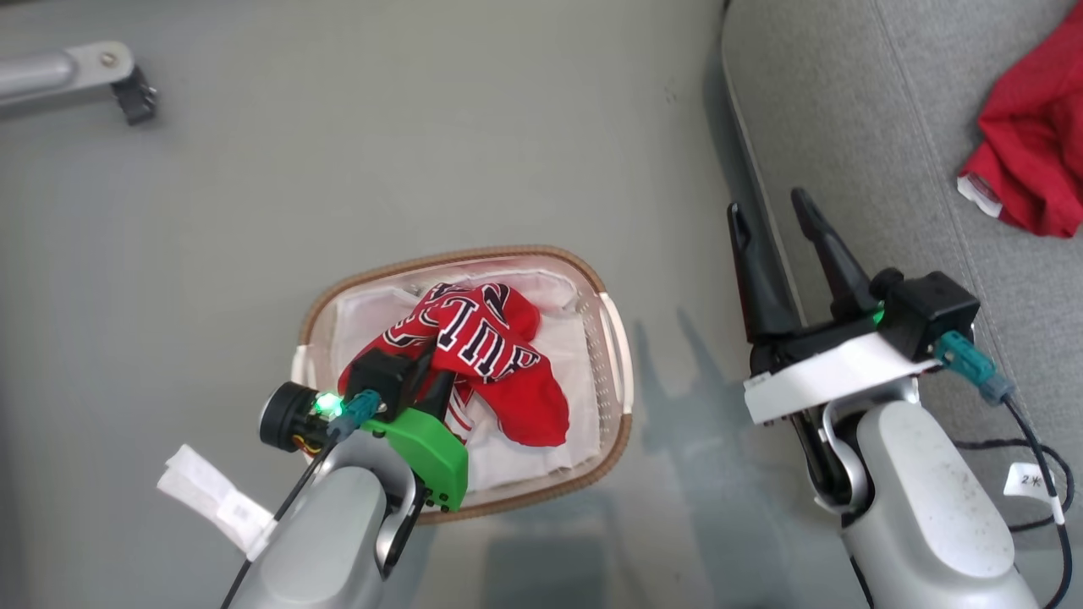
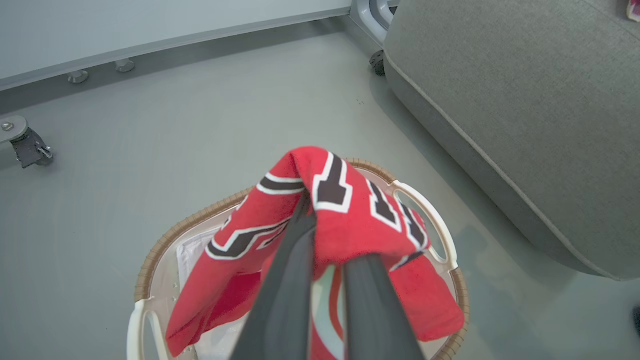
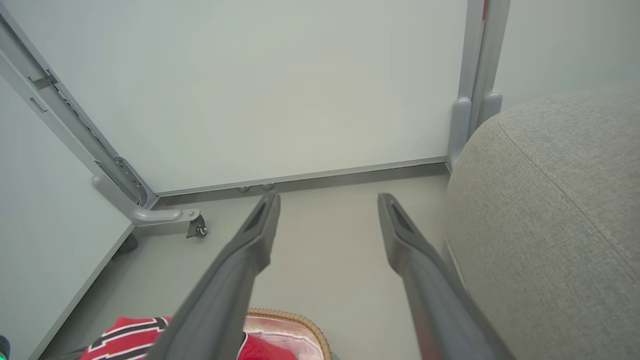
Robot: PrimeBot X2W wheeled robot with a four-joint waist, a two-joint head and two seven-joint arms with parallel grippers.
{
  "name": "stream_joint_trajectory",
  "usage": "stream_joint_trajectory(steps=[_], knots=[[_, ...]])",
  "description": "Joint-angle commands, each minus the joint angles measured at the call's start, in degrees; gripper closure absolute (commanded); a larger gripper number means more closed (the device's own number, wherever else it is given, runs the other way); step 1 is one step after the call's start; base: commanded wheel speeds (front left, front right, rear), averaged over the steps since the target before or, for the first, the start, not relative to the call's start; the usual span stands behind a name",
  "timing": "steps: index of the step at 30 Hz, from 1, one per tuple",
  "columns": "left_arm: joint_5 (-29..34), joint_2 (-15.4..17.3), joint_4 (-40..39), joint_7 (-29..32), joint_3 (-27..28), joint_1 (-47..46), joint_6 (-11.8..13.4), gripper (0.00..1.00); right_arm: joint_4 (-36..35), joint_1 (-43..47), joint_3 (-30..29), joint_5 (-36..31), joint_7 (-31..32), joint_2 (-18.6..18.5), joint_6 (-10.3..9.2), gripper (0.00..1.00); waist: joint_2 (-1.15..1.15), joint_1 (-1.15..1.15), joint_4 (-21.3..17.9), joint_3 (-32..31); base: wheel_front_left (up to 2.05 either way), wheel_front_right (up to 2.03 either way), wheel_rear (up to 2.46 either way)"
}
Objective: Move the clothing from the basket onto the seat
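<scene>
A red garment with black-and-white lettering point(image 1: 478, 347) is lifted in a bunch above the basket point(image 1: 622, 372), an oval white one with a brown woven rim and a white liner. My left gripper point(image 1: 431, 368) is shut on this clothing; in the left wrist view the cloth point(image 2: 350, 210) drapes over the fingertips and hides them. My right gripper point(image 1: 770, 224) stands open and holds nothing, between the basket and the grey seat point(image 1: 888, 127). A second red garment point(image 1: 1032, 127) lies on the seat at the far right.
A grey metal leg with a caster point(image 1: 80, 76) reaches in at the top left of the floor. In the right wrist view a pale wall panel point(image 3: 280, 85) with grey frame posts point(image 3: 470, 100) stands beyond the basket rim point(image 3: 300, 320). A black cable point(image 1: 1041, 457) hangs beside my right forearm.
</scene>
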Motion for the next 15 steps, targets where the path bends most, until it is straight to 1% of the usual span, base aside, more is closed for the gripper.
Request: stream_joint_trajectory(steps=[1,3,6,15], knots=[[0.6,0.0,-1.0,0.0,1.1,1.4,-0.2,1.00,0.3,1.4,0.1,-0.2,-0.1,-0.3,-0.06,0.00,0.00,0.00,3.3,-4.2,0.00,0.00,0.00],[1.0,-0.2,-2.7,-0.1,2.9,2.3,-0.2,1.00,1.0,2.3,0.2,0.6,-0.1,-0.3,-0.07,0.00,0.00,0.00,3.8,-5.4,0.00,0.00,0.00],[1.7,-0.5,-5.0,-0.1,4.4,3.5,-0.2,1.00,1.6,3.5,0.8,0.1,-0.1,-0.3,-0.07,0.00,0.00,0.00,4.3,-7.2,0.00,0.00,0.00],[2.3,-0.3,-12.7,0.0,6.6,4.7,-0.2,1.00,3.5,6.1,2.3,-0.8,-0.1,-0.3,-0.06,0.00,0.00,0.00,4.7,-11.0,0.00,0.00,0.00]])
